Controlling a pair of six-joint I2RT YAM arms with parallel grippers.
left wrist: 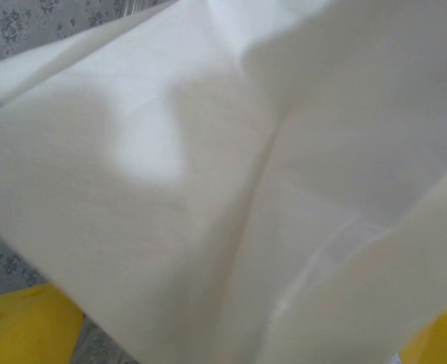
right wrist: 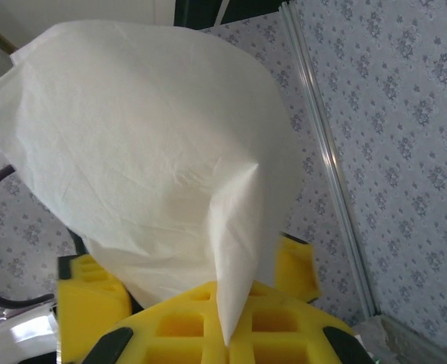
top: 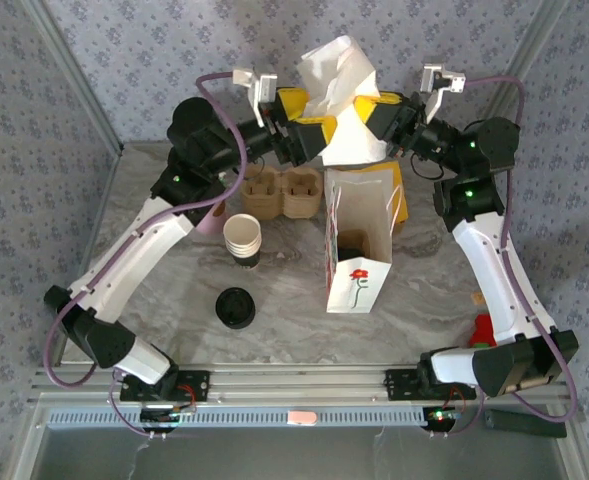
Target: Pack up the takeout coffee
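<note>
Takeout coffee between outstretched arms

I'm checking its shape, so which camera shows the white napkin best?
Right wrist: the white napkin shows nearly whole, its lower tip pinched by the right gripper. Top external shows it small, raised above the table. Left wrist shows a close, featureless stretch of it.

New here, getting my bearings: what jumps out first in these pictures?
A crumpled white napkin hangs over the far side of the table, pinched in the right gripper, the left gripper open beside it. Nearer, an open white paper bag with a red flower stands mid-table.
</note>
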